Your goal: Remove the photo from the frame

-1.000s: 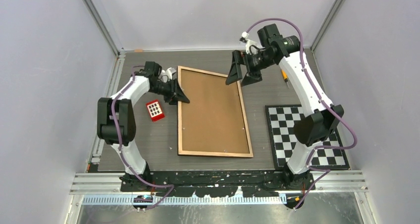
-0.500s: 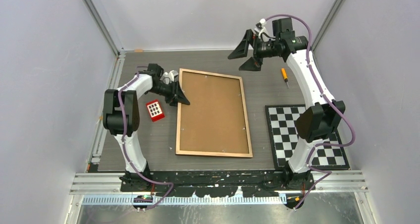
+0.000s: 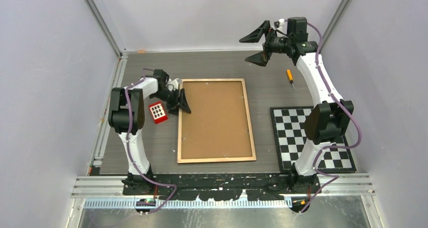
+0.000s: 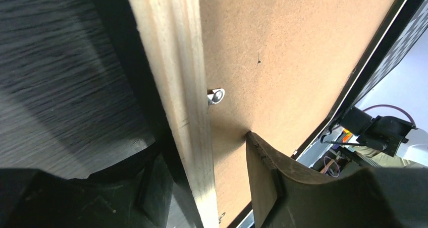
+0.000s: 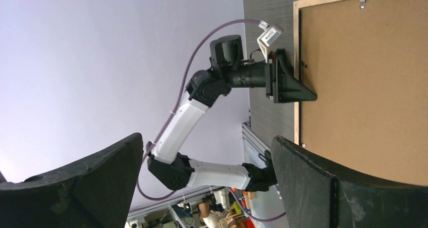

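Observation:
The frame lies face down on the table, its light wood rim around the brown backing board. The photo is hidden beneath the board. My left gripper is at the frame's left rim near the far corner. In the left wrist view it straddles the wood rim: one fingertip rests on the board, a gap from the rim, the other is outside the rim. A metal turn clip sits just ahead. My right gripper is wide open and empty, raised above the far right of the table.
A small red block with white squares lies just left of the frame beside my left arm. An orange-handled screwdriver lies at the far right. A black-and-white checkerboard lies right of the frame. Enclosure walls stand on three sides.
The frame has swung from tilted to square with the table edge, moved with my left gripper. My right gripper has lifted off the frame's far right corner and gone up and back.

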